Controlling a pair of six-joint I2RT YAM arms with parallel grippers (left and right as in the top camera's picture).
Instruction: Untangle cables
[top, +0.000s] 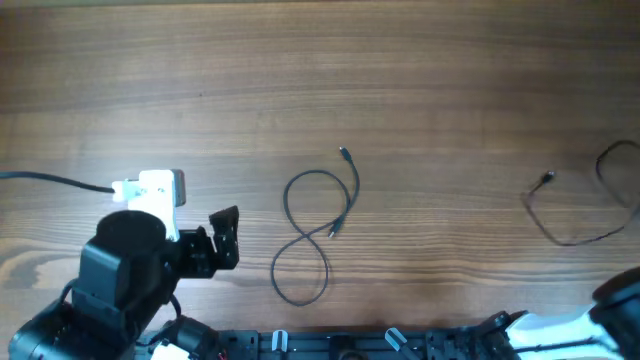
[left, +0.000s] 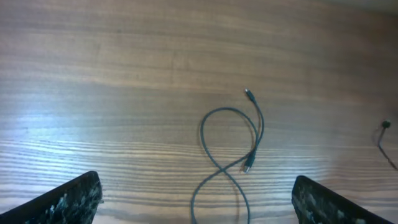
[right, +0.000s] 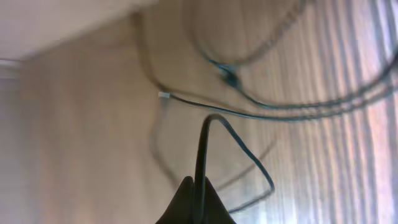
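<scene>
One cable (top: 310, 235) is laid in a loose figure-eight at the middle of the wooden table (top: 400, 80), its plug ends free, and the left gripper (top: 225, 238) is seen just to its left with jaws spread wide — nothing is held between them. A second cable (top: 575, 215) is strewn near the table's right edge, well apart from the first, and the right gripper (right: 196, 199) is pinched shut on a strand of it — a thin loop is raised from the closed fingertips.

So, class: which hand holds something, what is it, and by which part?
The right hand pinches a thin cable mid-wire, not at a plug; the left hand holds nothing.
</scene>
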